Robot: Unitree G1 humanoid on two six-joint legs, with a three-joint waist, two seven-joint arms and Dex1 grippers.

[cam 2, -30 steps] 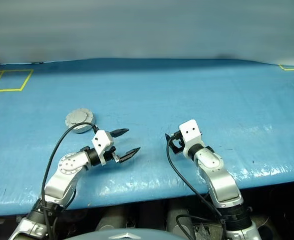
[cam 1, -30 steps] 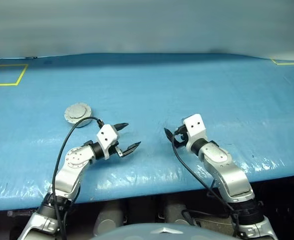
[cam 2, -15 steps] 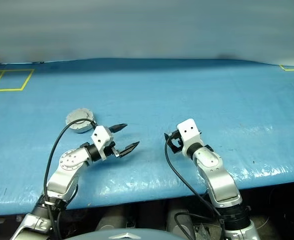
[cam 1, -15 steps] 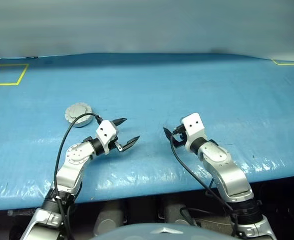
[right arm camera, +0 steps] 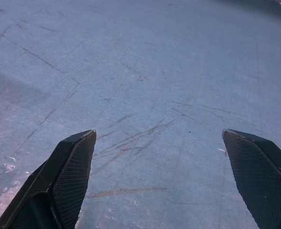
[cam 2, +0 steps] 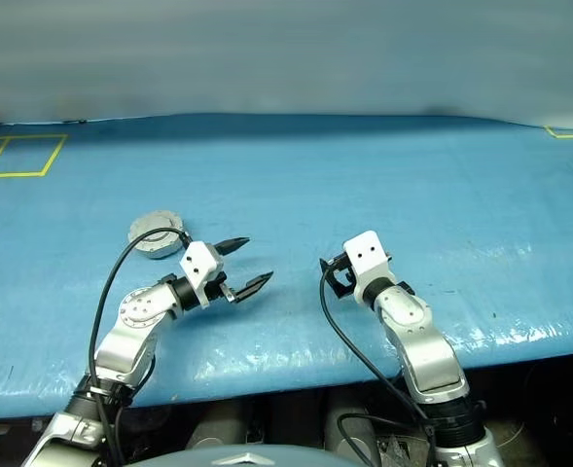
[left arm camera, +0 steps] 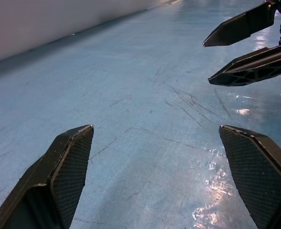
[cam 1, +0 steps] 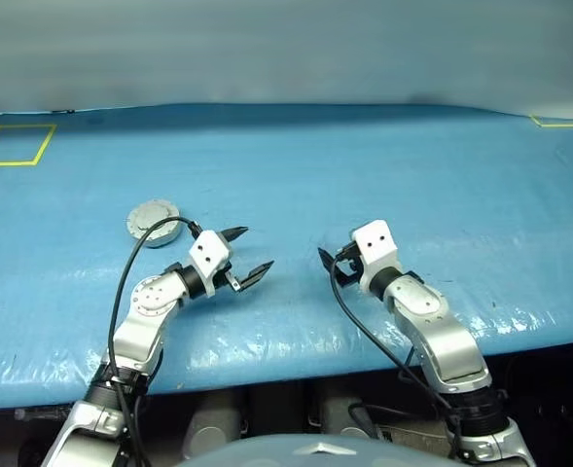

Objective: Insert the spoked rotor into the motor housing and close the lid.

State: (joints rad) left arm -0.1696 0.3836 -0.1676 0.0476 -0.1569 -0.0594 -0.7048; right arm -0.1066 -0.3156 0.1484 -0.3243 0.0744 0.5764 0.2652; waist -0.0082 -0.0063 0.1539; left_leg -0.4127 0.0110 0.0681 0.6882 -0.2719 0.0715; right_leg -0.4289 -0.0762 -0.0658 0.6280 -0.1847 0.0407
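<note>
1. A blue table [cam 1: 383, 175] covered in a glossy, wrinkled blue sheet carries everything in the scene; it runs from the near edge by the robot to a far edge against a pale wall.
2. The lid [cam 1: 153, 218], a round grey metal disc with small tabs around its rim, shows its plain outer face upward. It lies closed on the motor housing, which sits under it and is hidden from the head views.
3. This closed unit rests on the left part of the table, nearer the near edge than the far one, and well short of the left edge.
4. The left gripper [cam 1: 244, 254] hangs just beside the unit, on its right and slightly nearer the robot, not touching it. Its two black fingers are spread wide with nothing between them, and they point toward the table's middle.
5. The right gripper [cam 1: 329, 268] hangs over the middle of the table near the near edge, facing the left one across a bare gap. In the right wrist view its fingers [right arm camera: 68, 176] stand far apart over scratched blue surface, holding nothing.
6. The left wrist view looks past its own spread fingers [left arm camera: 66, 176] to the right gripper's black fingertips.
7. Yellow tape rectangles [cam 1: 12, 144] mark the far left corner, and another yellow line [cam 1: 561, 122] marks the far right corner.
</note>
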